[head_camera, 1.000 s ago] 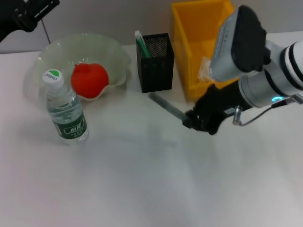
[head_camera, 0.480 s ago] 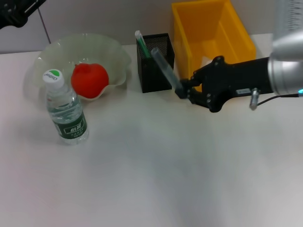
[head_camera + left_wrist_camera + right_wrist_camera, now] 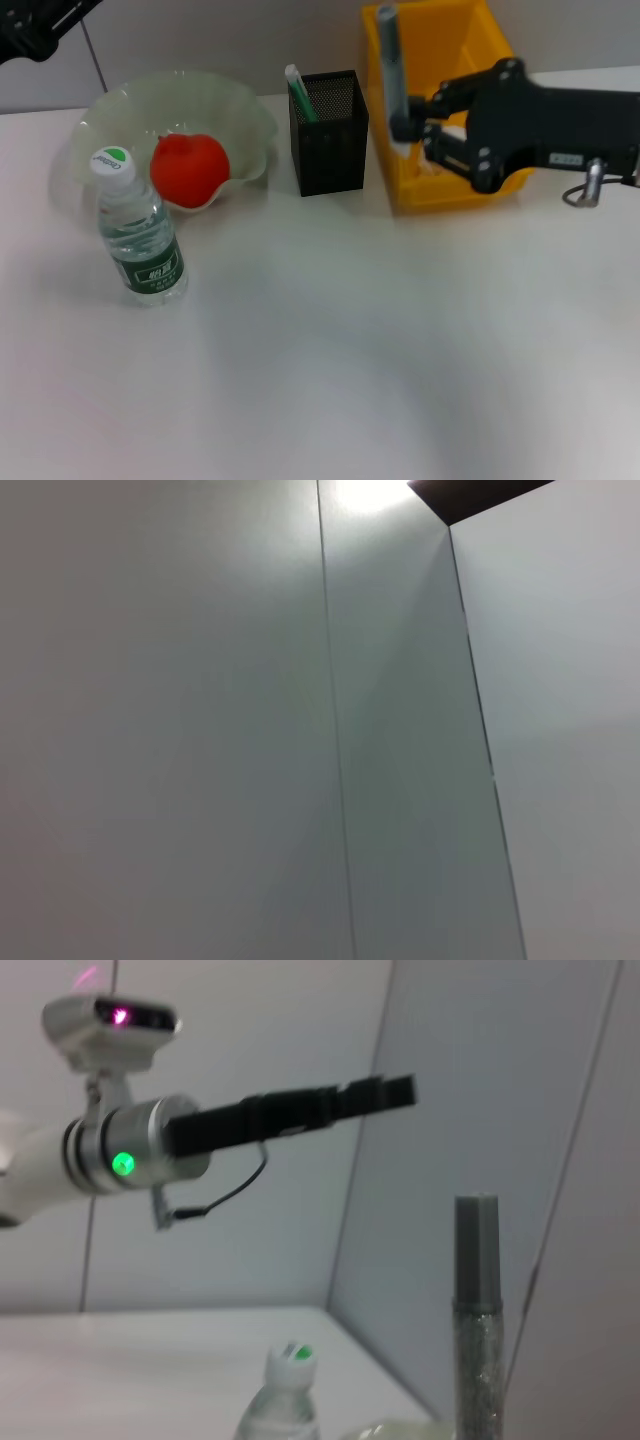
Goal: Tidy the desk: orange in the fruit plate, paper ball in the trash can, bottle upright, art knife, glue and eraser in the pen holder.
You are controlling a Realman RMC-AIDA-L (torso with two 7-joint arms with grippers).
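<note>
Up at the far left my left gripper (image 3: 40, 25) is parked high by the wall, and I cannot tell if it is open or closed. Below it the bottle (image 3: 138, 232) stands upright on the desk, and just behind it the orange (image 3: 189, 169) sits in the plate (image 3: 245, 110). Next comes the black holder (image 3: 329, 130) with a green-and-white stick already poking out of it. Right of that, my right gripper (image 3: 412, 117) is clamped on the knife (image 3: 389, 62), which stands almost straight up in front of the yellow bin (image 3: 448, 60). A second ago the knife was held low over the desk; half a second ago it was tilted near the holder. Now it is lifted high and turned upright, but it hangs beside the holder, over the bin's near edge, not above the holder's mouth. I think I need to carry it left, over the holder, then lower it in.
</note>
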